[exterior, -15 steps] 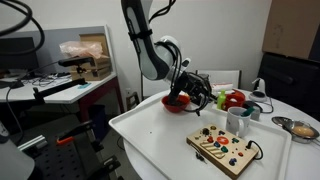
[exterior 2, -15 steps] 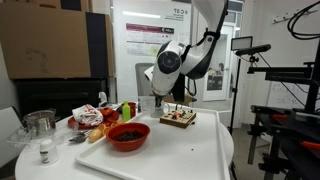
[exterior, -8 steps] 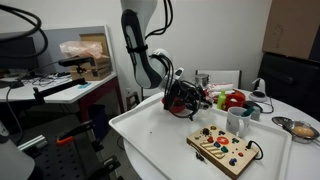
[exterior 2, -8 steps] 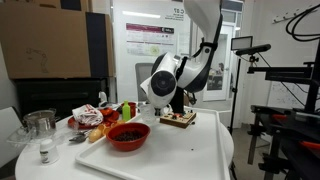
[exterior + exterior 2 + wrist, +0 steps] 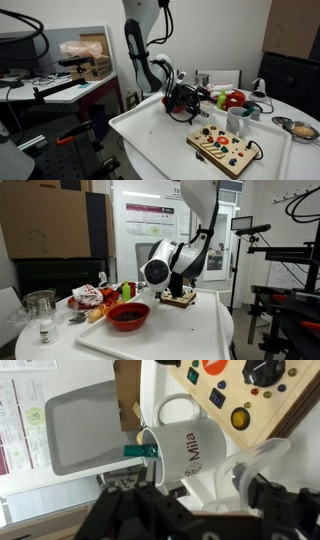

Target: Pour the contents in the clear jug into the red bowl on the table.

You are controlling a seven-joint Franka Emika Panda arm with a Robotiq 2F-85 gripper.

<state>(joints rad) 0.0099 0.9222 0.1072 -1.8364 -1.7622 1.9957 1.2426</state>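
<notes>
The red bowl (image 5: 127, 316) sits on the white table (image 5: 185, 335) with dark contents (image 5: 128, 312) inside it. In an exterior view the wrist covers most of the bowl (image 5: 176, 107). My gripper (image 5: 190, 100) hangs low just beyond the bowl. In the wrist view the clear jug (image 5: 255, 465) stands between the spread fingers of the gripper (image 5: 203, 488), close to the right finger (image 5: 268, 492) and apart from the left one. Nothing dark but the right fingertip shows through its wall. The gripper is open.
A white mug (image 5: 185, 445) stands just beyond the jug, beside a wooden button board (image 5: 225, 148). Red-and-green toy food (image 5: 232, 99) and a silver bowl (image 5: 298, 127) lie farther along the table. A glass jar (image 5: 40, 305) stands off to one side.
The wrist has come down from above the red bowl toward the table. The jaws, shut on the jug a second ago, have spread apart.
</notes>
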